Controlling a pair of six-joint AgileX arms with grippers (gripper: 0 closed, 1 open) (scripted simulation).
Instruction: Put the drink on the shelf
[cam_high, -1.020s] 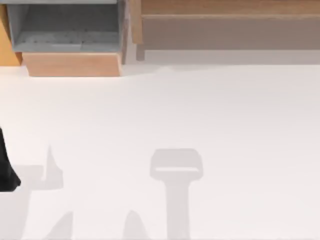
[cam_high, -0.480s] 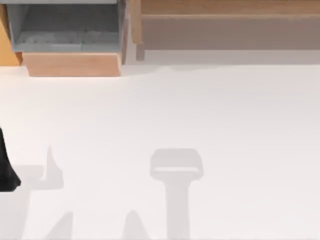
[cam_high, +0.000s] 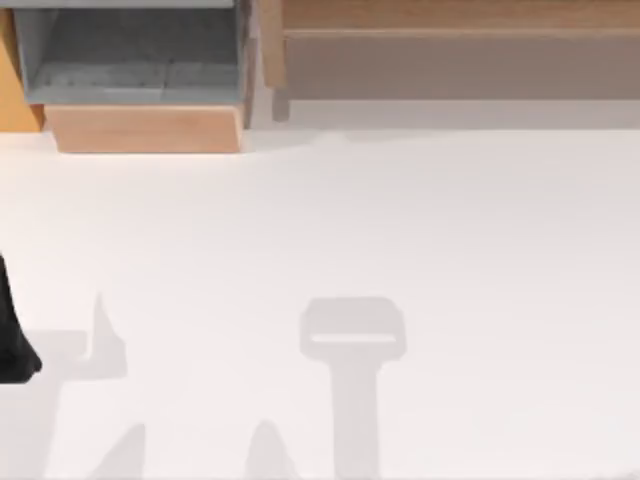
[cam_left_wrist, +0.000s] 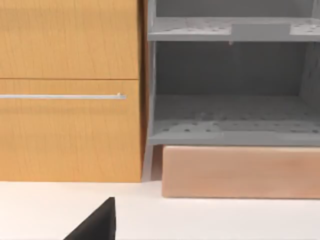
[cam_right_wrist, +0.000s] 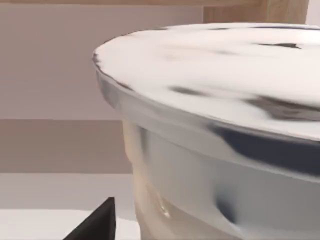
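Here, the right wrist view sits very close to the drink (cam_right_wrist: 220, 125), a silvery can with a pale lid, upright in front of the shelf's (cam_high: 460, 50) dull grey-brown panel. Whether the right tool is spread or pinching the can cannot be told. In the top view, the shelf runs along the far right of the white surface (cam_high: 400, 220), beside a grey-lined box (cam_high: 140, 70). The left arm (cam_high: 12, 340) rests at the left edge, facing that box and a wooden cabinet (cam_left_wrist: 70, 90); its tool's state cannot be told.
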